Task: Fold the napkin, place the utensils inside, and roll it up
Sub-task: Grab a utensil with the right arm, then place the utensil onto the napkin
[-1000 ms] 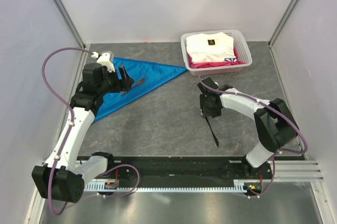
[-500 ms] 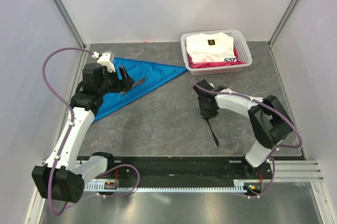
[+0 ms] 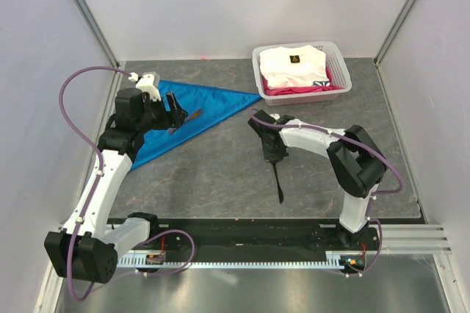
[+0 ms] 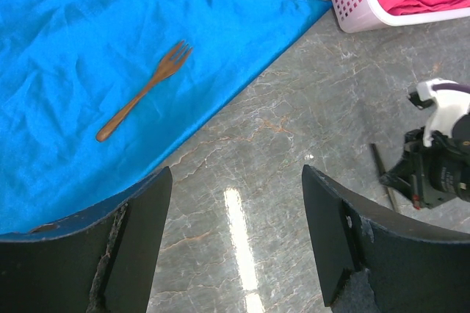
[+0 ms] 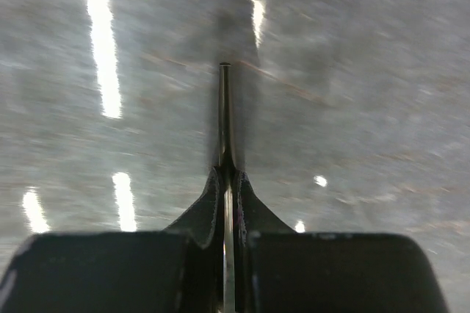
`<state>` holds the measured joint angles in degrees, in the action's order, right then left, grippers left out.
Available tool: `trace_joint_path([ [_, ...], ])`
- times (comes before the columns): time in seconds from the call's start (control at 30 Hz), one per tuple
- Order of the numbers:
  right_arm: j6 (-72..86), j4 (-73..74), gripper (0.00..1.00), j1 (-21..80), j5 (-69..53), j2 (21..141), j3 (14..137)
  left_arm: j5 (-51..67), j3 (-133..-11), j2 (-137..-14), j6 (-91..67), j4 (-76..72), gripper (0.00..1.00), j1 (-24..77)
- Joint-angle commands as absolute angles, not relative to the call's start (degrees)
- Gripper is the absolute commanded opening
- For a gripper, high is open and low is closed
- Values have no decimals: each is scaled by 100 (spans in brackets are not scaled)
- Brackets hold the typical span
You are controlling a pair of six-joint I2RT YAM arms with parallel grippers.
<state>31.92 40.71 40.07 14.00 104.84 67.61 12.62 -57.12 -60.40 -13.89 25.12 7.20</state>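
Observation:
The blue napkin [image 3: 209,103] lies folded into a triangle at the back left, also covering the upper left of the left wrist view [image 4: 66,48]. A brownish fork [image 4: 143,92] rests on it [image 3: 191,116]. My left gripper [image 3: 172,110] hovers over the napkin's near edge, open and empty [image 4: 235,188]. My right gripper [image 3: 271,153] is at mid-table, shut on the dark metallic utensil [image 3: 277,181]. That utensil's slim shaft sticks out past the fingertips [image 5: 224,107] from the closed right gripper [image 5: 226,181]. The table looks motion-blurred in the right wrist view.
A white basket [image 3: 341,87] with folded white and pink clothes stands at the back right, its corner in the left wrist view [image 4: 345,4]. Side walls enclose the grey stone-patterned table. The arm bases sit on a rail along the near edge.
My right gripper has closed on the dark utensil and carried it left toward the napkin. The left arm has stayed still.

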Motion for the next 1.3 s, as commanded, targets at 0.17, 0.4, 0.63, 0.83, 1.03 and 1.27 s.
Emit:
trace_joint_path([
  [0.17,4542,2480,0,4245,440,10810,7602,1362,-5739,-5977,-1292,2294,79,729],
  [0.4,5043,2057,0,4421,317,11162,8086,1397,-5739,-5977,-1318,2294,79,730],
  [0.63,5826,1047,0,4553,88,11390,8182,1415,-5757,-5985,-1336,2294,79,730],
  [0.83,6318,687,0,4702,114,11759,8622,1424,-5748,-5985,-1336,2294,79,729],
  [1.03,6828,212,0,4755,149,12067,8850,1415,-5748,-5977,-1345,2294,79,730],
  [1.27,7680,-465,0,4799,518,12357,8973,1389,-5748,-5933,-1362,2294,79,729],
])
